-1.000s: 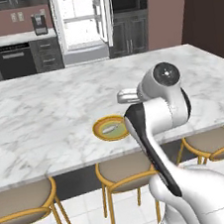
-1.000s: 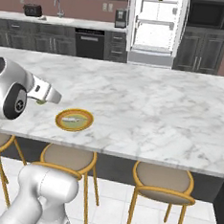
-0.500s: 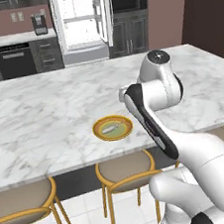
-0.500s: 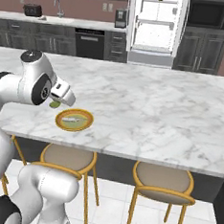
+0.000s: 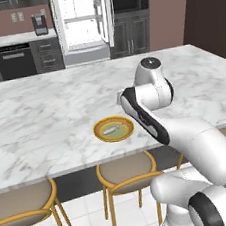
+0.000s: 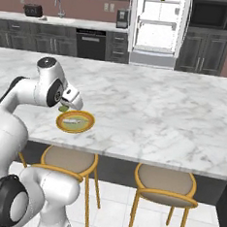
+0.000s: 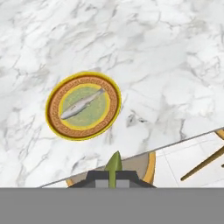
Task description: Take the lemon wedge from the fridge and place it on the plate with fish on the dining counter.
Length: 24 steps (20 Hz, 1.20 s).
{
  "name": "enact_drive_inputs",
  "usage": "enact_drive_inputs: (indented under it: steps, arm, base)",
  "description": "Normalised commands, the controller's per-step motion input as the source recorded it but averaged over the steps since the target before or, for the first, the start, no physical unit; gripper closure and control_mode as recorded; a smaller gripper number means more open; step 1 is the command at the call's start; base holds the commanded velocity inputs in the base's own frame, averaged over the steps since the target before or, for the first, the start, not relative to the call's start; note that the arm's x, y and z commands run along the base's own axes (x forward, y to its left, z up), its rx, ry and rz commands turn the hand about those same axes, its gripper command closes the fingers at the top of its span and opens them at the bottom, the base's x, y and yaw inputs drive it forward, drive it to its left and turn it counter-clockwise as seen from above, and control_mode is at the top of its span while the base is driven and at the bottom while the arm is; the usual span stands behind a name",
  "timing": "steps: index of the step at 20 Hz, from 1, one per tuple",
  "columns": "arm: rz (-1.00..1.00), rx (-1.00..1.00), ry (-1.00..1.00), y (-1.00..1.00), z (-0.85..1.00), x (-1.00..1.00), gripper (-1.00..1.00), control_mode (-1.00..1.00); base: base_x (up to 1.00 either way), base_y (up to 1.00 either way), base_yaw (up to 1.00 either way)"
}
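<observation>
Swung in over the marbled surface (image 5: pixel 44 114) toward the plate with fish (image 7: pixel 83 105), claw (image 7: pixel 114 175) pinched on the lemon wedge (image 7: pixel 113 165), hanging just off the plate's near edge, so placing looks close.

Both base views look forward and down from behind the arm, left and right, sharing the dining counter (image 5: pixel 44 109) and far fridge (image 6: pixel 159 27); the hand view looks down closely on the plate with fish (image 7: pixel 83 105).
</observation>
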Motion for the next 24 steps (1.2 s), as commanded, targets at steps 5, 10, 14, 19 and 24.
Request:
enact_drive_inputs:
  steps: [5,10,14,19,24]
  arm:
    - [-0.15,0.03,0.06,0.10,-0.41,0.83,1.00,-1.00]
    - [-0.10,0.07,0.33,0.33,-0.19,0.68,1.00,-1.00]
    - [-0.09,0.04,0.32,0.27,-0.29,0.80,1.00,-1.00]
    - [-0.07,0.00,0.24,0.02,-0.67,0.73,1.00,-1.00]
    - [-0.13,0.01,0.09,0.00,-0.74,0.32,1.00,-1.00]
  base:
    - [0.00,0.00,0.00]
    - [0.00,0.00,0.00]
    - [0.00,0.00,0.00]
    - [0.00,0.00,0.00]
    - [0.00,0.00,0.00]
